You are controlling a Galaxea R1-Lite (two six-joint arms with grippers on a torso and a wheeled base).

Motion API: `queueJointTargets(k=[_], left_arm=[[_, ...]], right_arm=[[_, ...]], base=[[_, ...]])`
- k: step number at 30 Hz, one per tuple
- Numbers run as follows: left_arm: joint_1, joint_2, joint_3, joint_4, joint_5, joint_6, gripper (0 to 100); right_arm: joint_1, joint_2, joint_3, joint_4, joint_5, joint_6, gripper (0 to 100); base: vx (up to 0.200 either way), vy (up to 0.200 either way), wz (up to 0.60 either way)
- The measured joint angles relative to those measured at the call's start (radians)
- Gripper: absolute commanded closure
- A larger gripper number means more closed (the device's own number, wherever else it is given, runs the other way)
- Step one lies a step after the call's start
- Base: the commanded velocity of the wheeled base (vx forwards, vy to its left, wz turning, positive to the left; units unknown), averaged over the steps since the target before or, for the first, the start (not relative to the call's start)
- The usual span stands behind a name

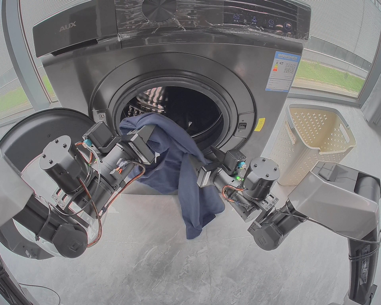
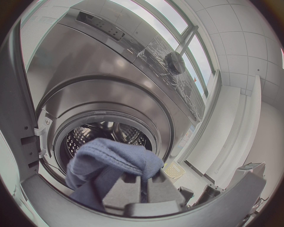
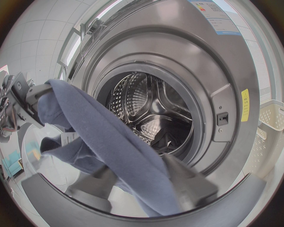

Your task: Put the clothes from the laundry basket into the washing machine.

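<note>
One blue garment (image 1: 178, 174) drapes the drum's (image 1: 190, 107) 7 o'clock rim, left pincer (image 2: 144, 178) clamping it, right pincer's (image 3: 139, 174) hold unclear; laundry basket (image 1: 295, 137) looks empty.

One grey washing machine (image 1: 190, 59) with one round door (image 1: 35, 131), one navy garment (image 1: 178, 166), one dark item of clothing (image 3: 165, 142) in its one drum (image 3: 142, 100), one cream laundry basket (image 1: 313, 131), one blue label (image 1: 282, 71), one yellow sticker (image 1: 259, 124), one control dial (image 1: 158, 8), and two grippers, the left gripper (image 2: 144, 186) and the right gripper (image 3: 142, 183).
</note>
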Motion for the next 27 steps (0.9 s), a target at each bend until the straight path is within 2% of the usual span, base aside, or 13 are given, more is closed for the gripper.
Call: queueJointTargets(k=[7, 13, 22, 27], left_arm=[[0.000, 0.000, -0.011, 0.001, 0.006, 0.000, 100], [0.000, 0.003, -0.023, 0.000, 0.011, 0.003, 100], [0.001, 0.010, -0.033, 0.000, 0.015, 0.005, 100], [0.003, 0.012, -0.034, 0.000, 0.015, 0.006, 100]], right_arm=[[0.030, -0.017, 0.141, -0.019, 0.000, -0.001, 0], [0.087, -0.059, 0.257, -0.033, 0.001, -0.001, 0], [0.219, -0.086, 0.289, -0.047, 0.025, 0.009, 0], [0.264, -0.078, 0.271, -0.048, 0.026, 0.011, 0]], base=[[0.000, 0.000, 0.00], [0.000, 0.000, 0.00], [0.000, 0.000, 0.00], [0.000, 0.000, 0.00]])
